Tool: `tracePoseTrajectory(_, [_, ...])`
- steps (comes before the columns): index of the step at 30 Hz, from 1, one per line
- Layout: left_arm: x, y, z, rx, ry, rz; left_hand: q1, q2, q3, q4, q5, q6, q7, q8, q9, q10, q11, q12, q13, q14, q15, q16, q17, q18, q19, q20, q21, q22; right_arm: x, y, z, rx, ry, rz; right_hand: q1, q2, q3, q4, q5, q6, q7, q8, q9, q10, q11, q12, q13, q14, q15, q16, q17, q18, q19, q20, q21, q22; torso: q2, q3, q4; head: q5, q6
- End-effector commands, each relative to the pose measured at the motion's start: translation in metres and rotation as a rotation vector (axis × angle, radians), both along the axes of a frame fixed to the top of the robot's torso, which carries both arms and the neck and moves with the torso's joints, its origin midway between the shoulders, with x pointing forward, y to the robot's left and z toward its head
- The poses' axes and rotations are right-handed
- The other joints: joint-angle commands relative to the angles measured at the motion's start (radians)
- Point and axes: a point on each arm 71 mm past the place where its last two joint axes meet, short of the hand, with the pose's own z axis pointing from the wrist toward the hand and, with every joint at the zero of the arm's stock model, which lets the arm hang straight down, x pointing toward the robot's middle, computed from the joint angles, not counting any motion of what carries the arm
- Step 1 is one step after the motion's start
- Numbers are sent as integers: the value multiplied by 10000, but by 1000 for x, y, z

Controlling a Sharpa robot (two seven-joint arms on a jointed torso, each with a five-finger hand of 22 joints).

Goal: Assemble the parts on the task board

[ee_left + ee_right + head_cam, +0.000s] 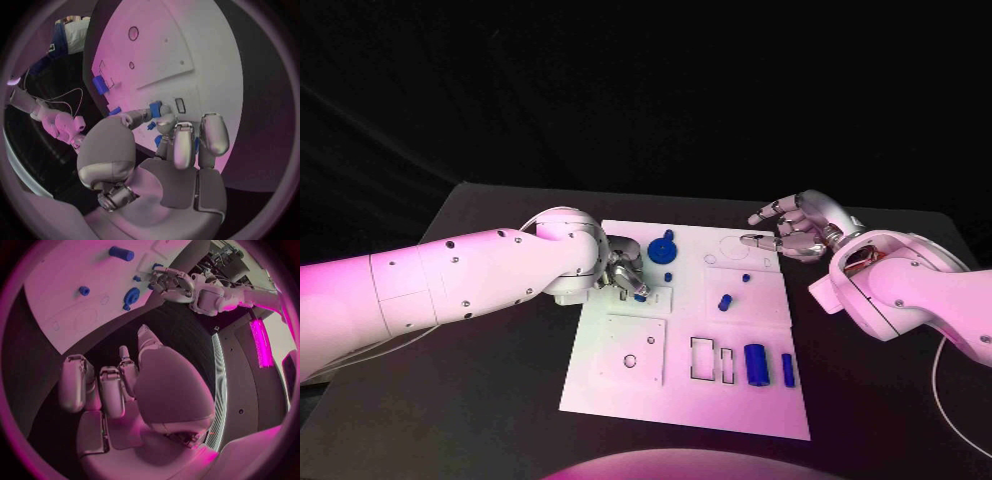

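1. Head view: left hand (620,272) at the task board (646,400) near its left edge, fingers mostly hidden behind the wrist. Right hand (795,228) spread, empty, over the board's far right corner.
2. Left wrist view: fingers pinch a small blue part (154,109) above the board; contact partly blocked.
3. Right wrist view: dark surface (181,330) beyond the fingers; round blue part (131,296) on the board.

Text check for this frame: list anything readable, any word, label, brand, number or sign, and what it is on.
None: no readable text in any view.
The task board bears only outlines, slots and small holes, no letters or numbers.
The blue parts, such as the cylinder, carry no visible marking.
The left hand and right hand show no legible label or brand.
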Motion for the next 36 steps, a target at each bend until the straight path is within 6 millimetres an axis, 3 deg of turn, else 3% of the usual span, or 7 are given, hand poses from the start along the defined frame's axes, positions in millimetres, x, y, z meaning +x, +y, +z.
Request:
tracePoseTrajectory(1, [-4, 0, -9, 243, 451, -161, -52, 43, 71, -149, -38, 85, -40, -60, -1, -1, -50, 45, -28, 580, -62, 30, 725, -85, 34, -53, -63, -2, 0, 1, 0, -54, -88, 101, -38, 36, -49, 16, -13, 49, -11, 59, 10, -13, -37, -47, 255, 803, -46, -46, 1579, 208, -20, -53, -57, 906, 3, 3, 4, -4, -3])
tracePoseTrajectory(17, [-1, -1, -10, 297, 456, -113, -102, 39, -451, 135, -45, 119, -35, -104, -29, -17, -43, 70, -12, 580, -58, 28, 724, -86, 48, -52, -80, -2, -1, 1, 1, -41, -101, 93, -110, 14, -96, 30, -19, 47, -14, 78, 13, -21, -39, -56, 244, 800, -49, -53, 1562, 213, -28, -57, -85, 892, 3, 4, -3, -23, -26])
tracePoseTrajectory(36, [0, 0, -11, 404, 547, -141, -147, -98, -1694, 793, -47, 215, -29, -173, -74, -34, -34, 110, -9, 580, -52, 27, 730, -88, 68, -47, -110, 1, 0, 1, 0, -38, -99, 89, -259, 10, -175, 41, -18, 29, -17, 104, 14, -34, -42, -69, 227, 795, -53, -65, 1533, 221, -41, -62, -133, 869, -10, 3, 1, -33, -45])
